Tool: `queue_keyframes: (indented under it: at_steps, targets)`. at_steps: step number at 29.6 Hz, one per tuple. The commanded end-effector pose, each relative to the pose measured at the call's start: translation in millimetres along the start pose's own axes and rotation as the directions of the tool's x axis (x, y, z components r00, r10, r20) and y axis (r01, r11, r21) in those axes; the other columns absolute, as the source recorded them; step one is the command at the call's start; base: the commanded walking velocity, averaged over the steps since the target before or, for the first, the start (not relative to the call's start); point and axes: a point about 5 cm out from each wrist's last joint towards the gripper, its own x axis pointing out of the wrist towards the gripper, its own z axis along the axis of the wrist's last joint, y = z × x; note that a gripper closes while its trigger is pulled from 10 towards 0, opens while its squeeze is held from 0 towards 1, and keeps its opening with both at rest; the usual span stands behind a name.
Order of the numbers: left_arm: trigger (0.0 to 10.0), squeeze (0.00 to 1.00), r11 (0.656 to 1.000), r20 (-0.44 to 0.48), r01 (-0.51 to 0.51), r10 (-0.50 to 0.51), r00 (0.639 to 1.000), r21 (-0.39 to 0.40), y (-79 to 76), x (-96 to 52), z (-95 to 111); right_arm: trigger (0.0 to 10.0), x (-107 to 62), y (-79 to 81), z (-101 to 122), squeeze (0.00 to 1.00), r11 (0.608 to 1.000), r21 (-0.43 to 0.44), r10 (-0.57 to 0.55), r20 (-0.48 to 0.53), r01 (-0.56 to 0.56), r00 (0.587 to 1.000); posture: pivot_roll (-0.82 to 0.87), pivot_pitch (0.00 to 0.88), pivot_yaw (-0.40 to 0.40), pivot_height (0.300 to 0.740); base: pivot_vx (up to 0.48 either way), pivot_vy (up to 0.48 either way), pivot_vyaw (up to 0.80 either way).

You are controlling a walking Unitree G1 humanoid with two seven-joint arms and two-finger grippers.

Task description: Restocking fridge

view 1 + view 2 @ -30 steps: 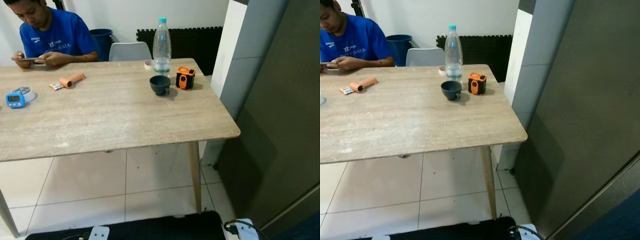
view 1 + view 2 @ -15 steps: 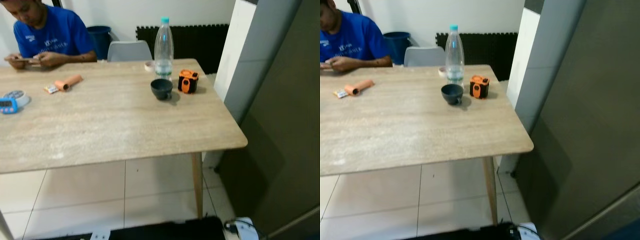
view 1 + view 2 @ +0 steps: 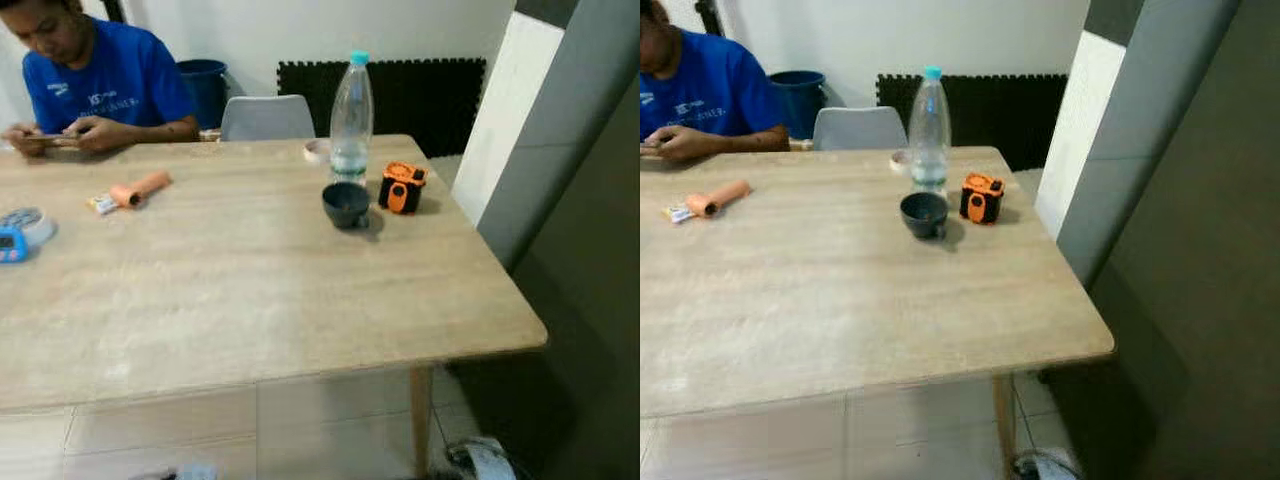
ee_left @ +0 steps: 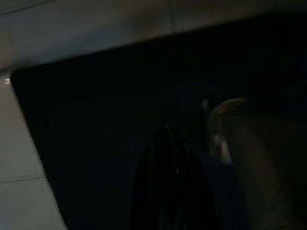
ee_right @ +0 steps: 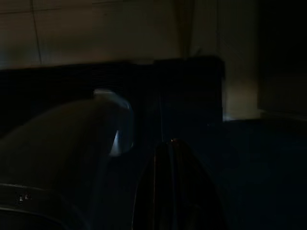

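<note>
Water bottle [image 3: 351,118] stands upright near the far right end of the wooden table [image 3: 230,300]; just before it you have a dark bowl [image 3: 347,203], with an orange-and-black device [image 3: 402,188] to the bowl's right. Grey fridge side [image 3: 1200,300] rises right of the table; a person [image 3: 95,85] in blue sits at the far left. Your wrist views are very dark; left gripper [image 4: 168,191] and right gripper [image 5: 173,191] are moving, fingers apparently together, holding nothing.
</note>
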Motion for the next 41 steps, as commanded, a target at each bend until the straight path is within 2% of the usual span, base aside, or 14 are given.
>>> queue_keyframes:
  at_steps: [1,11,25,28,29,30,32,33,36,37,38,39,40,41]
  targets:
    - [10.0,0.0,1.0,-0.025,0.005,-0.006,1.0,-0.007,-1.1,-1.2,-9.4,10.0,1.0,3.8,2.0,0.0,1.0,0.002,0.013,0.005,-0.013,1.0,-0.05,0.0,-0.021,0.74,0.0,0.0,0.0]
    - [10.0,0.0,1.0,-0.023,0.025,-0.025,0.999,0.005,-3.7,-0.9,-8.7,10.0,1.1,4.6,2.2,0.0,1.0,0.001,0.017,0.005,-0.017,1.0,-0.05,0.0,-0.021,0.74,0.0,-0.269,0.0]
    - [10.0,0.0,1.0,-0.019,0.029,-0.029,0.999,-0.008,-4.5,-0.8,-8.4,10.0,0.8,1.8,6.4,0.0,0.999,-0.034,0.028,0.021,-0.027,0.999,-0.04,0.0,-0.019,0.74,0.0,0.0,0.0]
    - [10.0,0.0,1.0,-0.018,0.028,-0.028,0.999,-0.006,-4.0,-0.9,-8.3,10.0,0.7,1.1,15.3,0.0,0.995,-0.057,0.083,0.059,-0.08,0.995,-0.04,0.0,-0.019,0.74,0.0,0.0,0.0]
    - [10.0,0.0,1.0,-0.018,0.027,-0.027,0.999,-0.004,-3.3,-0.9,-8.2,10.0,0.3,4.1,23.8,0.0,0.984,-0.037,0.178,0.097,-0.175,0.979,-0.04,0.0,-0.019,0.74,0.0,0.0,0.0]
    - [10.0,0.0,1.0,-0.018,0.027,-0.027,0.999,-0.004,-3.3,-0.9,-8.2,10.0,0.3,4.1,23.8,0.0,0.984,-0.037,0.178,0.097,-0.175,0.979,-0.04,0.0,-0.019,0.74,0.0,0.0,0.0]
    - [10.0,0.0,1.0,-0.017,0.024,-0.024,1.0,-0.003,-2.2,-1.0,-7.9,10.0,-1.7,6.5,35.0,0.0,0.951,-0.033,0.31,0.142,-0.308,0.94,-0.04,0.0,-0.016,0.74,0.0,0.0,0.0]
    - [10.0,0.0,1.0,-0.017,0.024,-0.024,1.0,-0.003,-2.2,-1.0,-7.9,10.0,-1.7,6.5,35.0,0.0,0.951,-0.033,0.31,0.142,-0.308,0.94,-0.04,0.0,-0.016,0.74,0.0,0.0,0.0]
    - [10.0,0.0,1.0,-0.017,0.018,-0.018,1.0,-0.001,0.0,-1.3,-7.6,10.0,-10.9,5.8,57.9,0.0,0.828,-0.072,0.557,0.22,-0.556,0.801,-0.04,0.0,-0.014,0.74,0.0,0.0,0.0]
    - [10.0,0.0,1.0,-0.017,0.018,-0.018,1.0,-0.001,0.0,-1.3,-7.6,10.0,-10.9,5.8,57.9,0.0,0.828,-0.072,0.557,0.22,-0.556,0.801,-0.04,0.0,-0.014,0.74,0.0,0.0,0.0]
    - [10.0,0.0,1.0,-0.017,0.016,-0.016,1.0,0.001,1.1,-1.4,-7.4,10.0,-20.0,3.8,71.9,0.0,0.715,-0.147,0.697,0.231,-0.684,0.679,-0.04,0.0,-0.014,0.74,0.0,0.0,0.0]
    - [10.0,0.0,1.0,-0.016,0.015,-0.015,1.0,0.002,1.6,-1.4,-7.1,10.0,-24.6,3.1,76.7,0.0,0.655,-0.192,0.755,0.213,-0.731,0.62,-0.04,0.0,-0.012,0.74,0.0,0.0,0.0]
    - [10.0,0.0,1.0,-0.016,0.015,-0.015,1.0,0.002,1.6,-1.4,-7.1,10.0,-24.6,3.1,76.7,0.0,0.655,-0.192,0.755,0.213,-0.731,0.62,-0.04,0.0,-0.012,0.74,0.0,0.0,0.0]
    - [10.0,0.0,1.0,-0.016,0.014,-0.014,1.0,0.002,1.9,-1.4,-6.9,10.0,-27.6,2.7,79.1,0.0,0.616,-0.219,0.787,0.198,-0.756,0.584,-0.04,0.0,-0.012,0.74,0.0,0.0,0.0]
